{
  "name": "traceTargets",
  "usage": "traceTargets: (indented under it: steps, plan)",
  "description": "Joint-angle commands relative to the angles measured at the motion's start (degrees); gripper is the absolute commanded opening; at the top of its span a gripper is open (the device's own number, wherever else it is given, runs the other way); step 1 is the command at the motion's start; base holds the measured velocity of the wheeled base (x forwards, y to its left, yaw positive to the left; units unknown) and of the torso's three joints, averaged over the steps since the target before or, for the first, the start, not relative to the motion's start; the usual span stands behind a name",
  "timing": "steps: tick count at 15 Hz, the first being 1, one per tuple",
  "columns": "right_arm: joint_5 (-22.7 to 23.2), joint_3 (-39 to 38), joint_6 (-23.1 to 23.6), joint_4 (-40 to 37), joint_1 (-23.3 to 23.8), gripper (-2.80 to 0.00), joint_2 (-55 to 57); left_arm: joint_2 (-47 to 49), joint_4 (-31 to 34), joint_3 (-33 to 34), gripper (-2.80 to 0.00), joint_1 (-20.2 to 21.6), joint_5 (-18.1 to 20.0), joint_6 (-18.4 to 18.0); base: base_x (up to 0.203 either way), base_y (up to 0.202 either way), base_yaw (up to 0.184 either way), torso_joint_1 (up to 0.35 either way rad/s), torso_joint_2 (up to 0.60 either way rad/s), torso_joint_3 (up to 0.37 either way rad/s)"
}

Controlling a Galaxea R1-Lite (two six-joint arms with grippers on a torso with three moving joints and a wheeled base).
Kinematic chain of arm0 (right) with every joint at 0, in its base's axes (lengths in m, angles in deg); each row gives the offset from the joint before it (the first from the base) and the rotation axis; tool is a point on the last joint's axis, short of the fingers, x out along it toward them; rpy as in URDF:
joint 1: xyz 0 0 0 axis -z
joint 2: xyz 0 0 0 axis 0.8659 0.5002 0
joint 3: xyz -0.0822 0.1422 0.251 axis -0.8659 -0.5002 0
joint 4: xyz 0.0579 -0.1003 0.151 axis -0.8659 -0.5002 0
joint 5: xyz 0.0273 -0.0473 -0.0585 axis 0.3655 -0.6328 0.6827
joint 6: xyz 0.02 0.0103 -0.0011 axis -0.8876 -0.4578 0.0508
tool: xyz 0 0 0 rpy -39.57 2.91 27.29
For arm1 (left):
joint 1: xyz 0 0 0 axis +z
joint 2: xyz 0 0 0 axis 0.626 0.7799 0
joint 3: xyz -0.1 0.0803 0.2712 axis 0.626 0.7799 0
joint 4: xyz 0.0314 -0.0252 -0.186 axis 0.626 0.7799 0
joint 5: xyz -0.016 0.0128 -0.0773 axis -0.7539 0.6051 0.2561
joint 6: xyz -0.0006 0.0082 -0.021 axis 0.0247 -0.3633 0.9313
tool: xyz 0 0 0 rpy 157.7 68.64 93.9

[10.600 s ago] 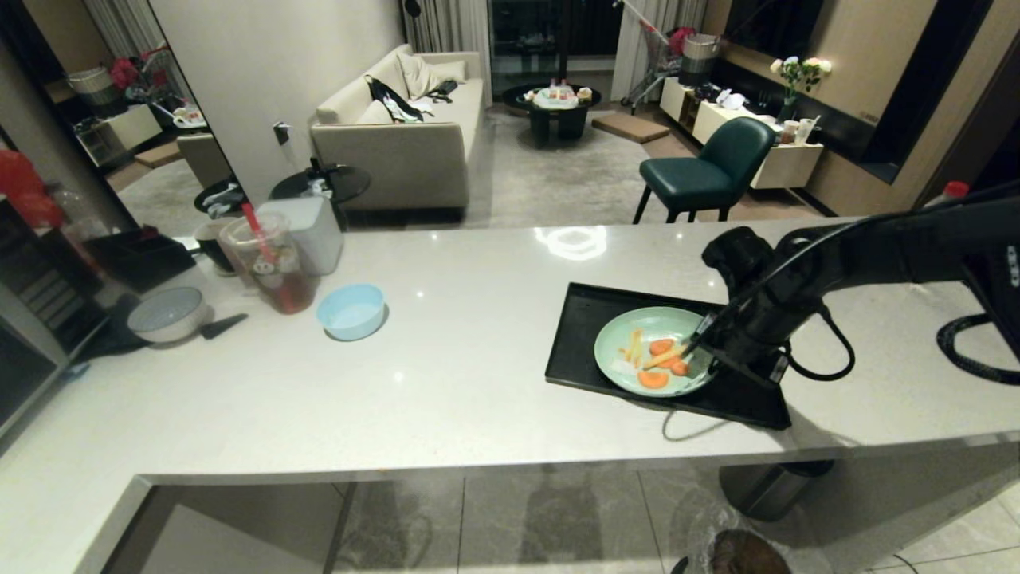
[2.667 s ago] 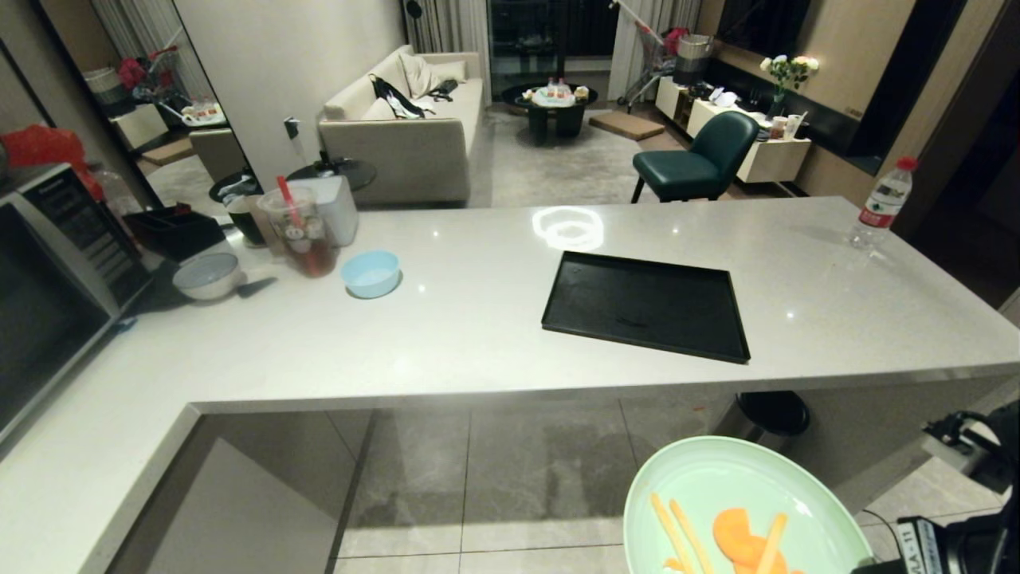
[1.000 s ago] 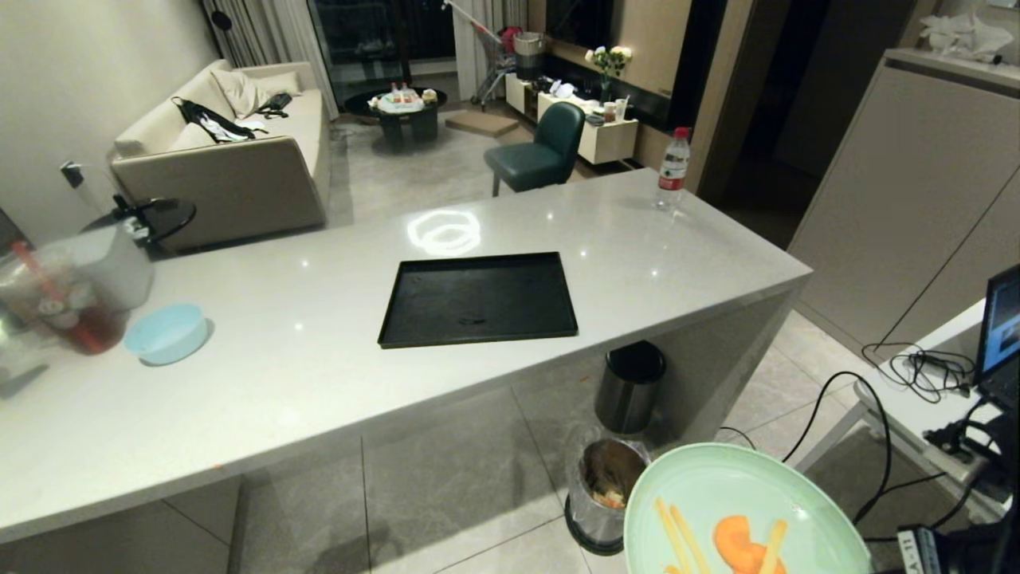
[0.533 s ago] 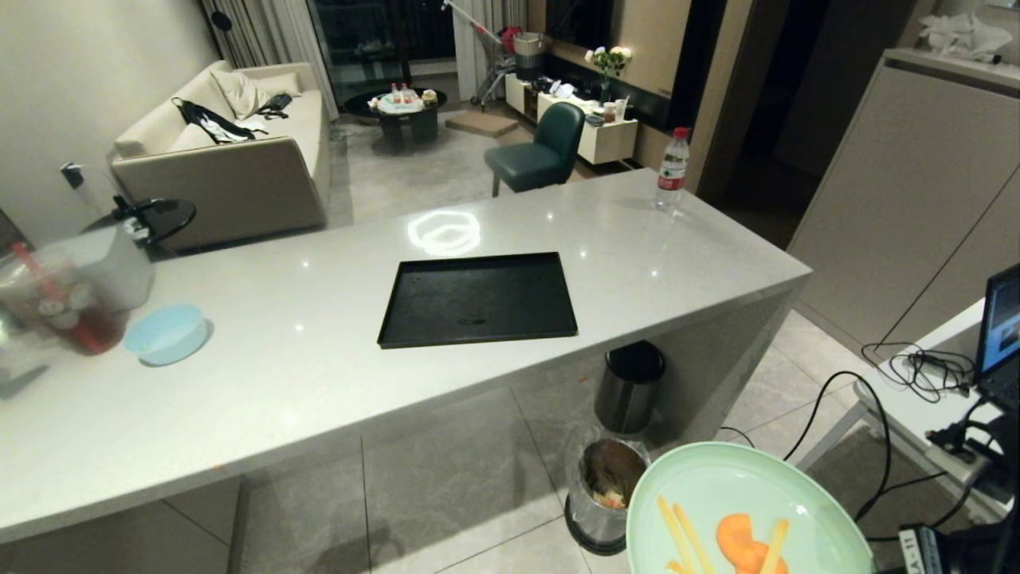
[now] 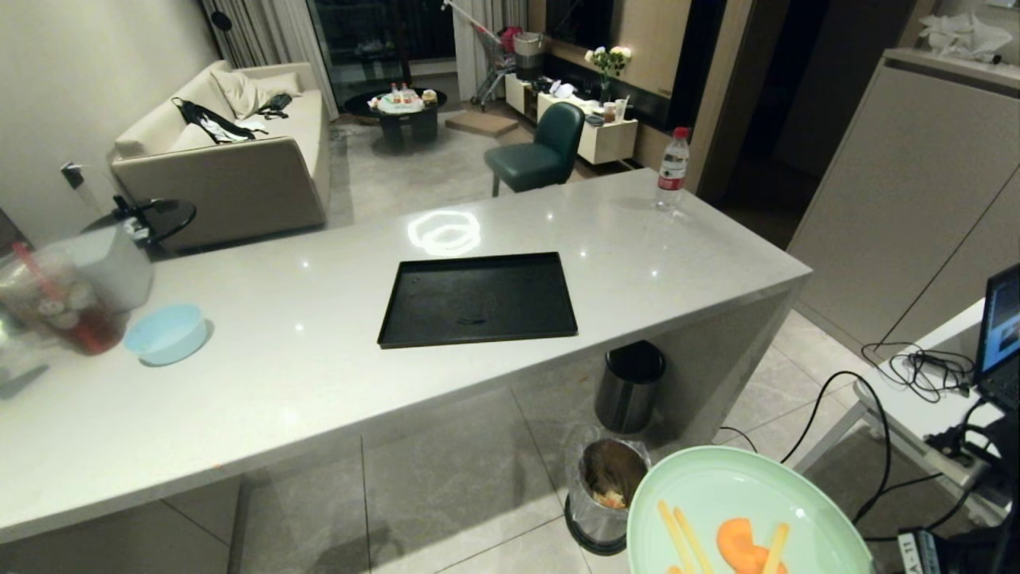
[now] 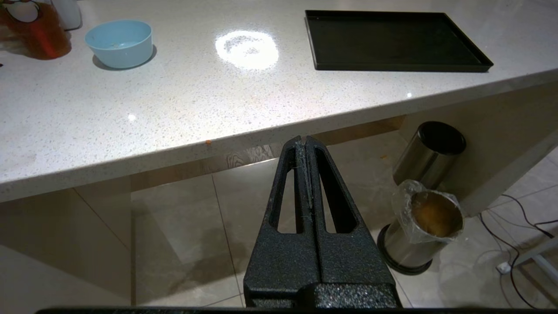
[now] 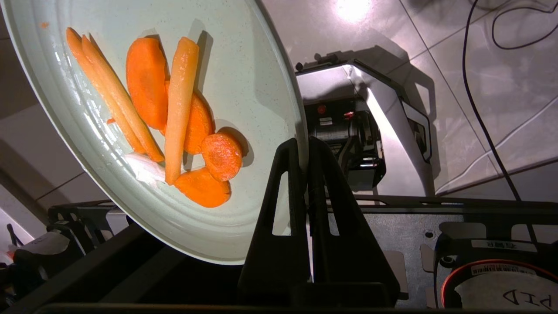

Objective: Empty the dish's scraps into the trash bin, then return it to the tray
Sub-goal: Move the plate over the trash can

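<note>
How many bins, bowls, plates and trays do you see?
Bins: 2, the bag-lined trash bin and the black-lidded bin
Bowls: 1, the blue bowl
Plates: 1, the green dish
Trays: 1, the black tray
Total: 5

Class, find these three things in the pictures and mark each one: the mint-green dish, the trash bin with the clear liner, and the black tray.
dish (image 5: 717,486): head view, bare upper inside face.
trash bin (image 6: 407,246): left wrist view, its steel side wall.
tray (image 5: 478,299): head view, bare middle of its flat floor.
</note>
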Motion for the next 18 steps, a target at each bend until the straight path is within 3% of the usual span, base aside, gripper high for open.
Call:
traceTargets:
  steps: [1, 18]
  plan:
    - [0.0, -1.0, -0.2, 0.1, 0.0, -2.8, 0.0, 0.1, 0.0, 0.0, -2.8, 0.0, 0.0, 0.0, 0.0, 0.0, 0.0, 0.0, 0.0, 0.0]
    - [0.0, -1.6, 0.1, 0.4, -0.1, -2.8, 0.2, 0.1, 0.0, 0.0, -2.8, 0.0, 0.0, 0.0, 0.0, 0.0, 0.0, 0.0, 0.0, 0.0]
